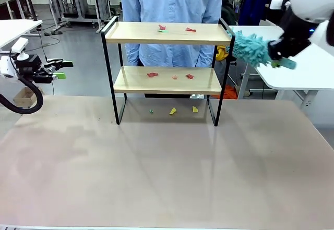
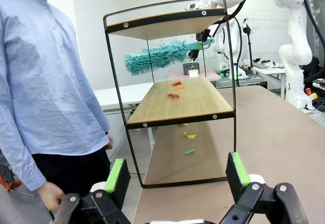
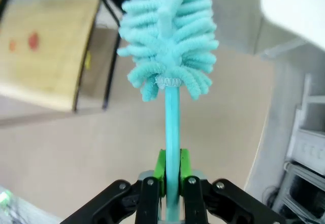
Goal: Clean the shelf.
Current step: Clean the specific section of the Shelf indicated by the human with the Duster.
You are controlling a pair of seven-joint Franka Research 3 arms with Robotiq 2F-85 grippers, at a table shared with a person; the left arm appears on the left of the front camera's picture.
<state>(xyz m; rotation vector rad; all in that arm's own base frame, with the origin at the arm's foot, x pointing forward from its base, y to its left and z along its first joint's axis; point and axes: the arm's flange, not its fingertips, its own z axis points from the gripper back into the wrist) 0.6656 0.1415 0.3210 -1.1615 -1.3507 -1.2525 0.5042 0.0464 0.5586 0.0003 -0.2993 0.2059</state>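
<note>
Shelf (image 1: 135,33) near the bench's (image 1: 167,178) far edge. The right claw (image 3: 171,168), pinching the duster (image 3: 167,41), should sweep the scraps (image 1: 162,27) lengthwise off the top board. Left claw (image 2: 177,173) spread.

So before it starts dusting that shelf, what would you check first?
1. Grip on the duster: right gripper is shut on its handle. Ok.
2. Start position: duster head sits beside the right end of the shelf, near top-board height. Ok.
3. Other arm out of the way: left gripper is open, off the shelf's left end and apart from it. Ok.
4. Boards clean: red scraps lie on both. Not ok.
5. The person close behind the shelf is clear of the sweep: cannot tell.
</note>
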